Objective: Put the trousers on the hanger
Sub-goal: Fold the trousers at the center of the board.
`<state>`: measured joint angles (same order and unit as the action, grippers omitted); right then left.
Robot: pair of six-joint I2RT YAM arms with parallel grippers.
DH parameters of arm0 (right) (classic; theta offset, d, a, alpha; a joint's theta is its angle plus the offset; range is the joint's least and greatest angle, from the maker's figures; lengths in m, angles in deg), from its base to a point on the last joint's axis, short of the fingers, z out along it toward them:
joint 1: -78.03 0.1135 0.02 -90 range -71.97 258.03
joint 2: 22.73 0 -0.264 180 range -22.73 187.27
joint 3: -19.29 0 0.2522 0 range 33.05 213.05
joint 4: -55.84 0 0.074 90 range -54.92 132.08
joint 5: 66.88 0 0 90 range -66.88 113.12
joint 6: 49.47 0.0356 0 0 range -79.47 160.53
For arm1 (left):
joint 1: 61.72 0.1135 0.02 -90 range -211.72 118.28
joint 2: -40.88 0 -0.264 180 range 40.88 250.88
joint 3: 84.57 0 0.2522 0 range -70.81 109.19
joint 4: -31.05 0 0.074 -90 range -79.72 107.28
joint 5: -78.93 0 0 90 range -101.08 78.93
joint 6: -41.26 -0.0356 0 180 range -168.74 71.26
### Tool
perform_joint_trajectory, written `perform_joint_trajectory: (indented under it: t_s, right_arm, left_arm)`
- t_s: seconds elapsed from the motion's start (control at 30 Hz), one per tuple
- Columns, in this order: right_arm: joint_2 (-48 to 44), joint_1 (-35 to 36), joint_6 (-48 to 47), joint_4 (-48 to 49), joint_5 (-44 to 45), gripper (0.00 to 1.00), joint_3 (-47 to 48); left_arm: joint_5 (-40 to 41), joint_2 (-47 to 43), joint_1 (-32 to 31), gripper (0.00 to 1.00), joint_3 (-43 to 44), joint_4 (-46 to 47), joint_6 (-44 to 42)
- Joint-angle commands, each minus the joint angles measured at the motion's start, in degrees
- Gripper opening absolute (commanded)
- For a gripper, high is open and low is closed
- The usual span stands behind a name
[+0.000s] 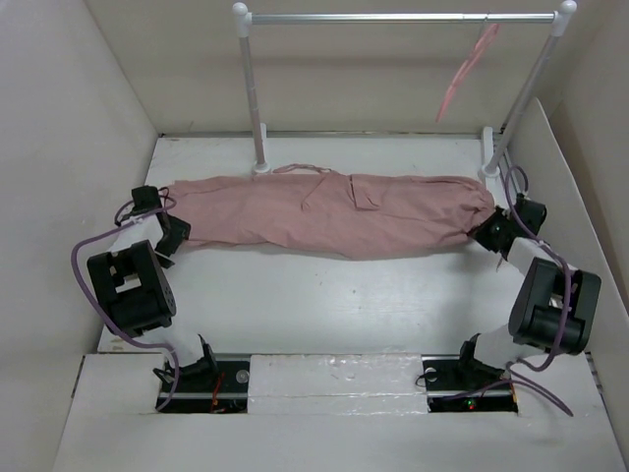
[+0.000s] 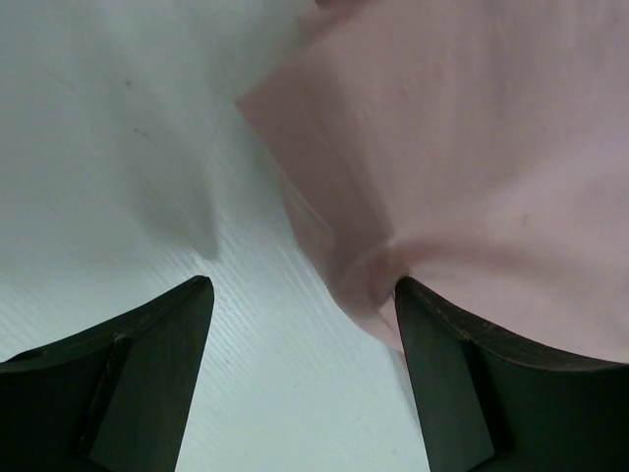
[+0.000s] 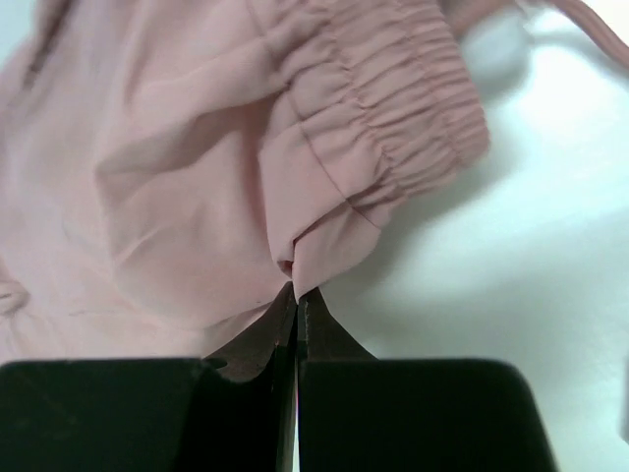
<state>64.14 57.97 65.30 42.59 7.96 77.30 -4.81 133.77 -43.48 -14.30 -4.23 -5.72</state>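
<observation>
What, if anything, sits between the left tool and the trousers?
Nothing visible. The open left tool sits right at the edge of the trousers, with only bare table beside the fabric.

So the trousers (image 1: pixel 334 211) were dusty pink, soft and pretty crumpled, laid out flat as one long bundle running from the left gripper (image 1: pixel 172 231) across to the right gripper (image 1: pixel 488 228). The gathered elastic end sat right at the right gripper's tips, with a little fold pinched between its closed fingers. The plain end just touched one finger of the wide-apart left gripper, not gripped. Cargo pocket (image 1: pixel 366 192) faced up mid-length, and the drawstring (image 1: pixel 300 169) looped off the far edge. The hanger (image 1: pixel 467 69), thin pink plastic, dangled tilted off the rail (image 1: pixel 393 18), well above and beyond the right gripper
</observation>
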Motion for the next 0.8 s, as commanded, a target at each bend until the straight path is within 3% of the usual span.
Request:
perform_joint_trajectory:
  t_s: [0.0, 0.27, 0.5, 0.6, 0.67, 0.7, 0.73, 0.77]
  right_arm:
    - [-5.54, -3.32, -3.77, -3.59, -0.22, 0.0, -3.81]
    - [-17.69, -12.46, -11.85, -11.41, -4.0, 0.0, -9.53]
    - [-17.0, -13.61, -15.63, -12.29, -6.46, 0.0, -9.0]
    - [-16.56, -13.61, -15.81, -11.42, -7.42, 0.0, -9.53]
    - [-16.21, -13.61, -15.72, -10.8, -7.96, 0.0, -10.23]
    - [-16.12, -13.61, -15.9, -10.62, -7.96, 0.0, -10.32]
    - [-16.03, -13.61, -16.33, -10.8, -7.87, 0.0, -10.32]
    - [-15.86, -13.61, -16.69, -11.14, -7.78, 0.0, -9.98]
  left_arm:
    - [0.6, -1.39, 2.58, 0.71, 2.29, -3.09, 1.1]
    - [-5.9, 0.54, 3.12, 0.73, 1.06, -0.55, -3.3]
    - [-11.0, 3.71, 0.14, 0.72, -1.4, 2.62, -1.9]
    - [-12.32, 4.94, -0.66, 0.66, -1.23, 3.85, -0.05]
    - [-12.68, 4.94, -0.66, 0.47, -1.49, 5.6, 1.0]
    - [-12.42, 4.77, -0.66, 0.28, -1.49, 6.31, 0.83]
    - [-11.81, 4.07, -0.66, 0.0, -1.23, 6.84, 0.48]
    - [-11.45, 3.71, -0.66, 0.0, -0.18, 6.84, 0.13]
